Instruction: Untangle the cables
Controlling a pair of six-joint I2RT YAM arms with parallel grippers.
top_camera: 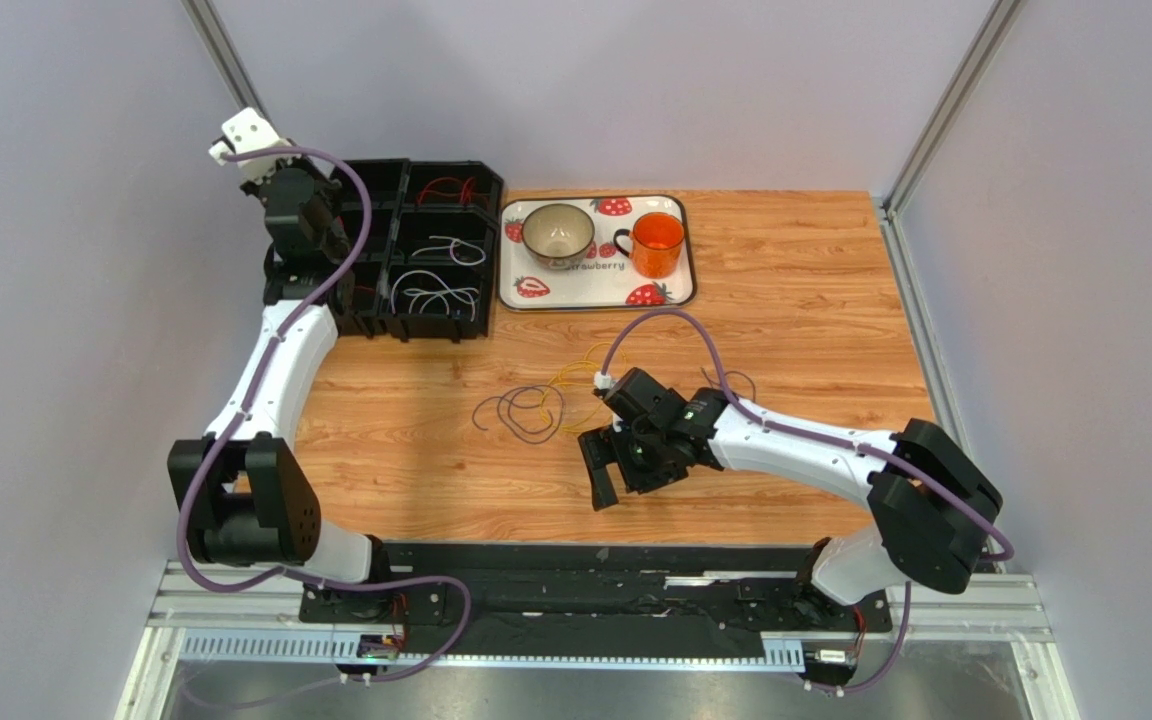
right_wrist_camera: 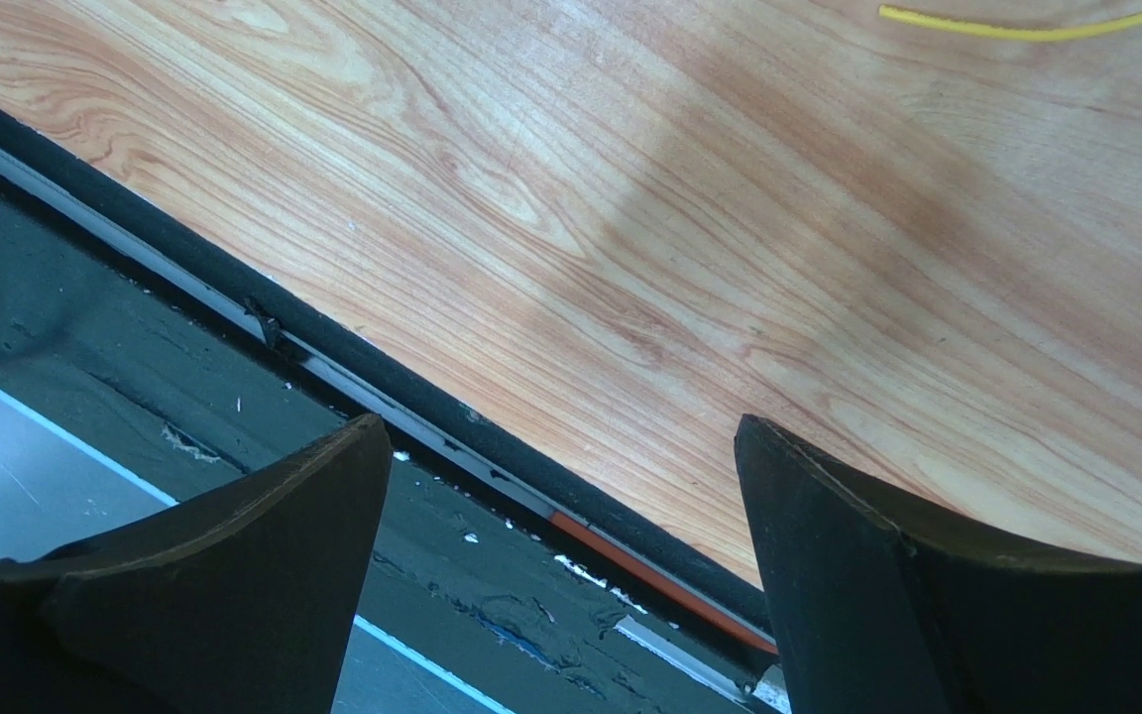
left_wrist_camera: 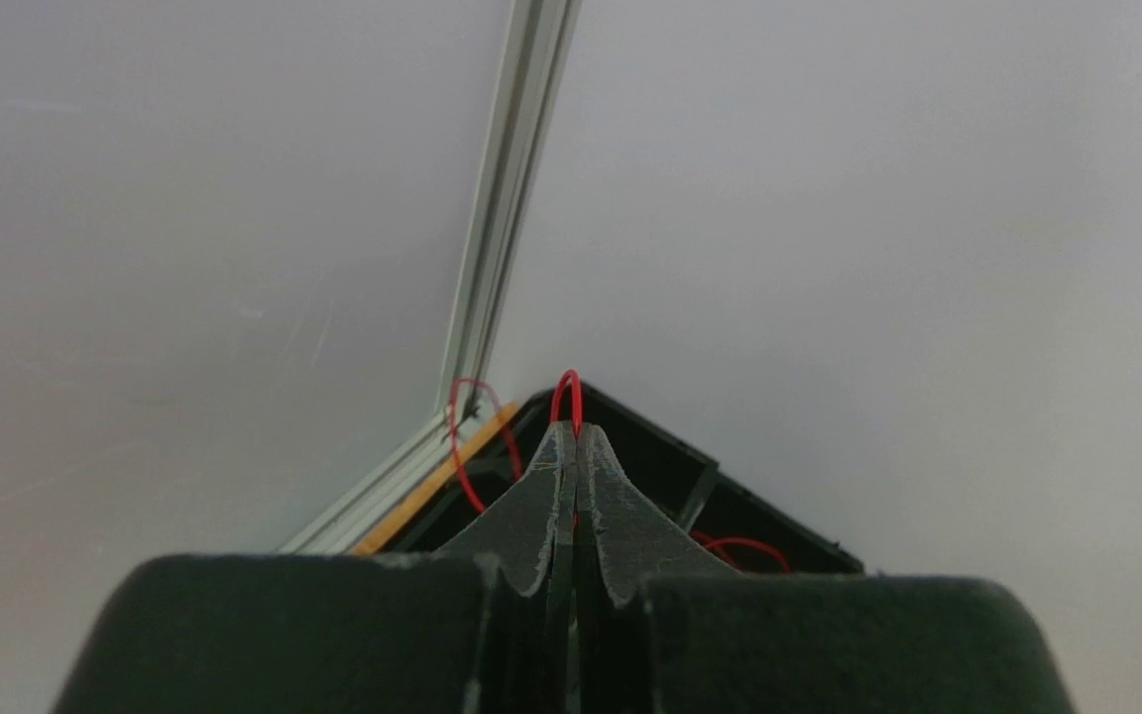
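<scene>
My left gripper (top_camera: 321, 225) is over the black divided box (top_camera: 372, 308) at the back left. In the left wrist view it (left_wrist_camera: 577, 441) is shut on a red cable (left_wrist_camera: 567, 390) that loops out above the fingertips. More red cable (top_camera: 447, 188) lies in a back compartment. White cables (top_camera: 440, 293) lie in the front compartments. Dark purple cables (top_camera: 530, 408) lie looped on the table, with yellow and orange strands (top_camera: 582, 372) beside them. My right gripper (top_camera: 612, 465) is open and empty near the table's front edge (right_wrist_camera: 562, 432). A yellow cable (right_wrist_camera: 1039, 24) lies beyond it.
A strawberry-print tray (top_camera: 597, 282) at the back holds a bowl (top_camera: 557, 230) and an orange cup (top_camera: 659, 242). The black front rail (right_wrist_camera: 428, 432) runs just under my right fingers. Grey walls close in the left, back and right sides.
</scene>
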